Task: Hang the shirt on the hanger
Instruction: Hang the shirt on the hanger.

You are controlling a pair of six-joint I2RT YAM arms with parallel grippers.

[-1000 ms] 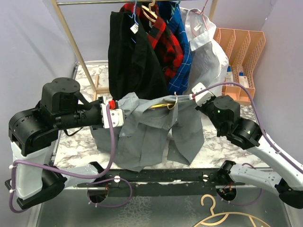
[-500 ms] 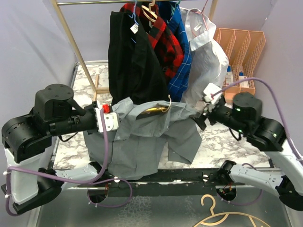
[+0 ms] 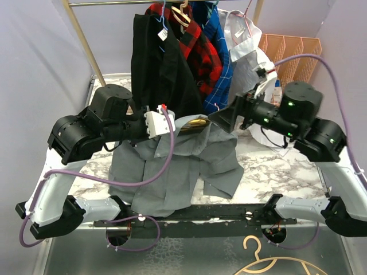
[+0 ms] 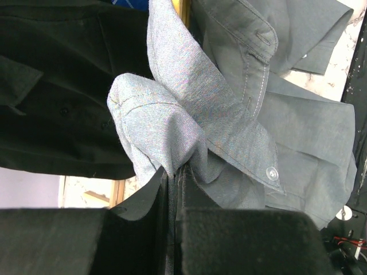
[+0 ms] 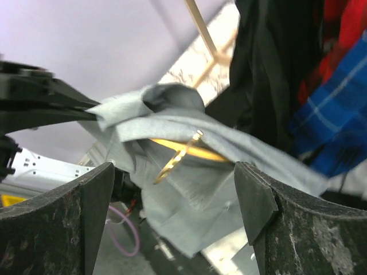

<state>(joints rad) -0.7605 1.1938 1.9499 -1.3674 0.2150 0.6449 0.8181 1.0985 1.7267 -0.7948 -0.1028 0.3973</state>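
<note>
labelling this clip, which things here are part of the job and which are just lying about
In the job: shirt, hanger, left gripper shut on shirt, right gripper open.
Lying about: black garment, red plaid shirt, white shirt, tan hanger, orange trays.

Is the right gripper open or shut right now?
Open. The right wrist view shows the right gripper with fingers spread wide, nothing pinched between them; the shirt and hanger sit beyond.

hanging black garment [image 3: 155, 69] crowds just behind the draped light-grey button-up shirt [image 3: 178, 177]; bare marble tabletop [image 3: 275, 169] lies rightward.
</note>
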